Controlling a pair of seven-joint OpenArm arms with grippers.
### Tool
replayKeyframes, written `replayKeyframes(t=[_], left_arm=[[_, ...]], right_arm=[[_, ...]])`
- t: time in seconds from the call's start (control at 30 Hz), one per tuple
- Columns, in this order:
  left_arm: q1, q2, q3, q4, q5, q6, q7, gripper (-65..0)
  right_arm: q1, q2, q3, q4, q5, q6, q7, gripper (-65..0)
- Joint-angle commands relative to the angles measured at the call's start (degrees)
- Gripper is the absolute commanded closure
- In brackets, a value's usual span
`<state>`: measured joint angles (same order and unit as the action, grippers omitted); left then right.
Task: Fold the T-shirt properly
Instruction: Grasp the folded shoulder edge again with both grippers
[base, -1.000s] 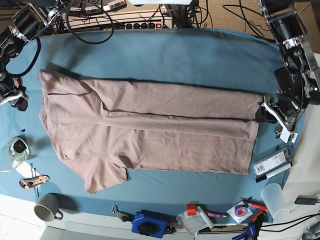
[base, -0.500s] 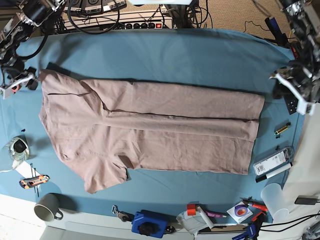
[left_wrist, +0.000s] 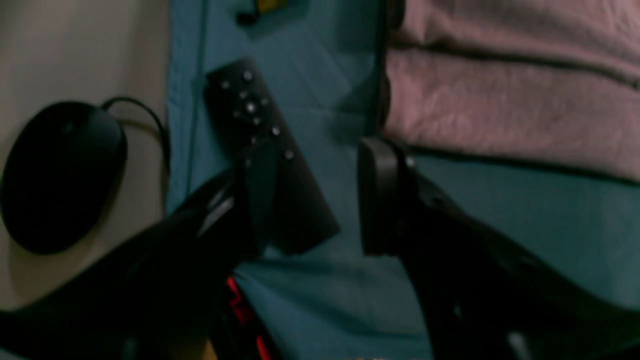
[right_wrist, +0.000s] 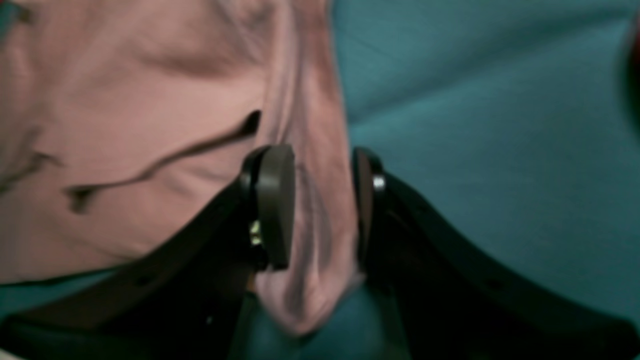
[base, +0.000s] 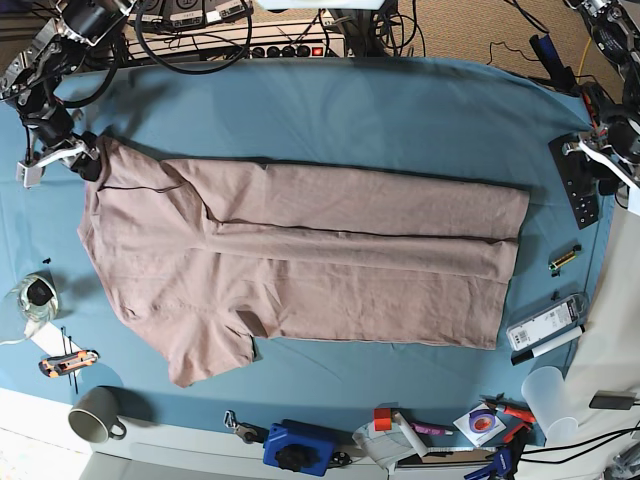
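The mauve-tan T-shirt (base: 330, 270) lies flat on the teal table cloth (base: 400, 110), its far long side folded in, collar end at the left. My right gripper (base: 65, 160) is at the shirt's far left corner. In the right wrist view the right gripper (right_wrist: 320, 200) is open, its jaws straddling a raised fold of the shirt's edge (right_wrist: 150, 100). My left gripper (base: 598, 165) is off the shirt's right end. In the left wrist view the left gripper (left_wrist: 315, 200) is open and empty above a black remote (left_wrist: 260, 140), with the shirt's edge (left_wrist: 500, 100) beside it.
A black mouse (left_wrist: 60, 170) lies off the cloth by the remote. A power strip (base: 250, 40) and cables run along the far edge. A mug (base: 95, 415), a utility knife (base: 68, 363), a blue tool (base: 300, 447), a plastic cup (base: 550, 395) and a white box (base: 545, 325) line the near and right edges.
The right gripper has moved from the table's left edge up to the shirt's far left corner. The left gripper has left the shirt's right end and moved up and outward over the remote.
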<state>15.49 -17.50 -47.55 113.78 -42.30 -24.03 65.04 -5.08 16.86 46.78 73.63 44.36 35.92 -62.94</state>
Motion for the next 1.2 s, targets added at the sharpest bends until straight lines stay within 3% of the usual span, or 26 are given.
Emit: replayKeyframes(t=[0.0,0.1,0.3,0.47,0.63,0.73,1.0,1.17], left_arm=[[-0.24,-0.9,-0.22,0.98,-0.79,-0.09,-1.64,-27.5],[-0.26,-0.66,-0.22,0.98,-0.79,-0.07,-1.7,-27.5],[-0.26,0.87,2.91,0.09,-0.5,-0.07,-2.82,-27.5],[-0.74,1.14,11.15,-1.31,7.17,0.0,-11.08,-27.5],[-4.72,1.16,18.23,-1.55,15.3,3.45,-11.54,-27.5],[-6.99,1.16,21.33,-4.9,18.6,3.69,-11.58,-27.5],[-13.51,1.14,21.49,-20.28,16.83,5.18,-11.43,-27.5],[-14.67,1.27,21.51,-23.43,10.14,4.98,-8.0,-27.5]], right_arm=[[-0.48,-0.17,-1.33,-1.62,-3.32,-0.44,-5.95,-19.9],[-0.5,-0.17,-3.34,-3.85,-2.34,1.75,-7.15,-19.9],[-0.48,-0.15,-4.63,-3.98,-1.9,1.79,-7.19,-19.9],[-0.48,0.02,-4.63,-3.98,-1.9,1.77,-7.34,-19.9],[-0.48,0.31,-4.63,-3.98,-1.9,1.79,-8.76,-19.9],[-0.48,0.31,-4.63,-3.98,-1.9,1.77,-9.2,-19.9],[-0.48,0.28,-4.63,-3.98,-1.88,1.79,-9.22,-19.9],[-0.48,0.31,-4.63,-3.98,-1.9,1.79,-9.31,-19.9]])
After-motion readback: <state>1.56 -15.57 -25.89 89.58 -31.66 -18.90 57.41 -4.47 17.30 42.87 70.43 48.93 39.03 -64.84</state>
